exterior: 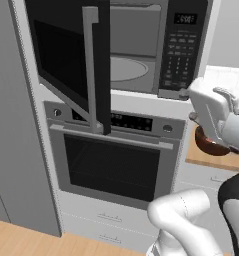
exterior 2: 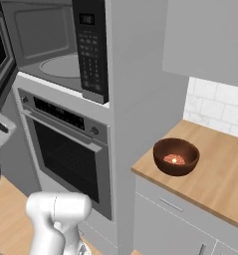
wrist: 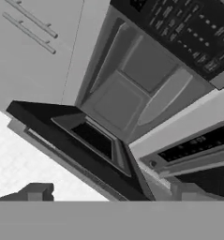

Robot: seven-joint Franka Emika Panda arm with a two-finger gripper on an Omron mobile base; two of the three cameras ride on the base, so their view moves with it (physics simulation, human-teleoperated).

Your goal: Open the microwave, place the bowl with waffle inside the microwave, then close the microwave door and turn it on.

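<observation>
Microwave (exterior: 141, 50): sitting built into the tall cabinet column above the oven (exterior: 116, 160), its grey cavity showing with the round turntable (exterior 2: 60, 65) lying flat inside.
Microwave door (exterior: 71, 60): standing swung out on its left hinge, its vertical bar handle (exterior: 92, 70) hanging down in front of the oven's control strip in the left base view.
Keypad panel (exterior 2: 92, 50): running down the right side of the cavity, its lower edge jutting just past the cabinet face.
Bowl (exterior 2: 176, 156): resting upright on the wooden counter (exterior 2: 220, 174) to the right of the column, near the counter's front left corner, well apart from the cavity.
Waffle (exterior 2: 174, 159): lying at the bottom of the bowl.
Gripper (wrist: 111, 191): fingers standing spread wide, grasping nothing, pointing toward the door's inner frame in the hand view.
In the way: the cabinet column's side wall is standing between bowl and cavity; the open door is flanking the left of the opening.
Open room: the cavity mouth is facing forward unobstructed.
</observation>
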